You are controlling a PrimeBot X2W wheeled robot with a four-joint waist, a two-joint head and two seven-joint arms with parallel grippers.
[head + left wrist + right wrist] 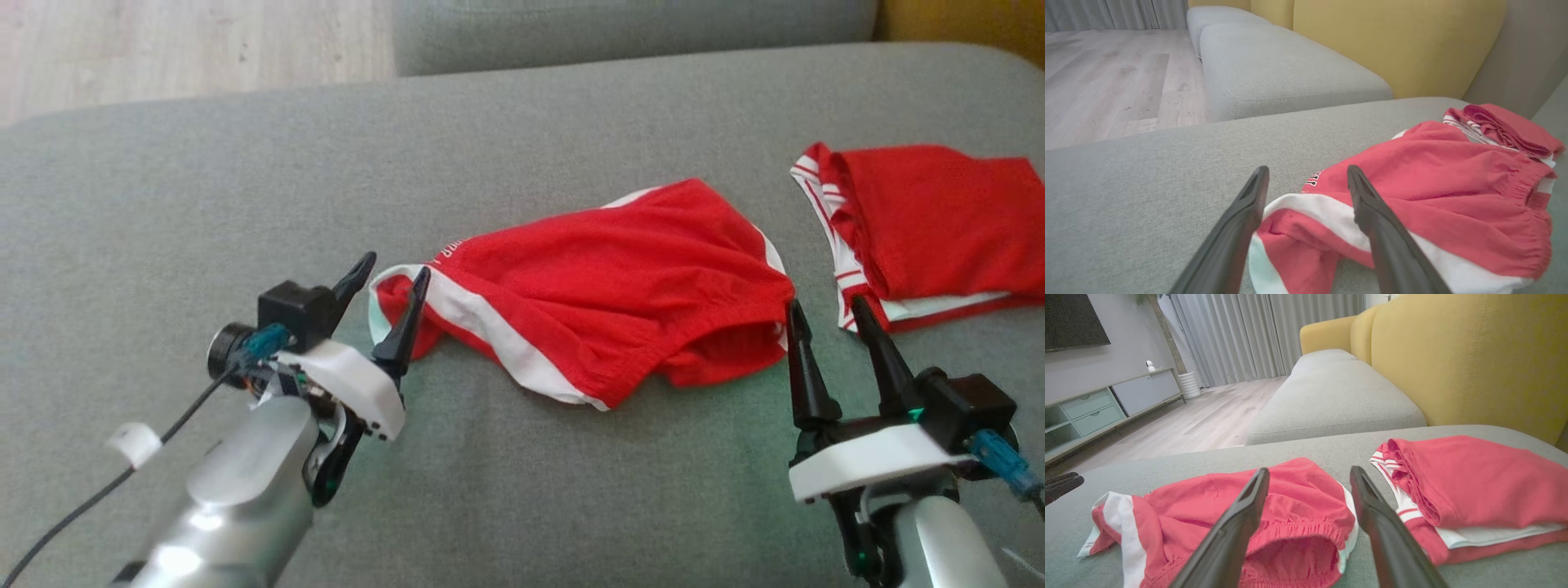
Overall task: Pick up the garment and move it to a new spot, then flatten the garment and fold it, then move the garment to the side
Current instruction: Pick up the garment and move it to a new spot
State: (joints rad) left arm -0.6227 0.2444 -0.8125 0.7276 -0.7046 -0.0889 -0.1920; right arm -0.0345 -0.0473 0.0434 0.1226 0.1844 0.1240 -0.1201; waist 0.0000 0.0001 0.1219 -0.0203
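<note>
Grey sofa cushion (245, 180). L tool (397, 265) open, fingers straddling white-banded leg hem of shorts (620, 286), no pinch. Shorts crumpled, long axis L-R between tools. R tool (824, 302) open, just beside waistband end. Each arm near its own end; folded red garment (939, 220) further R.

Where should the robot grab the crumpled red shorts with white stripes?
Probably at both ends of the red shorts, from the near side: left gripper on the raised white-striped leg hem, right gripper on the bunched elastic waistband; both edges stick up.
</note>
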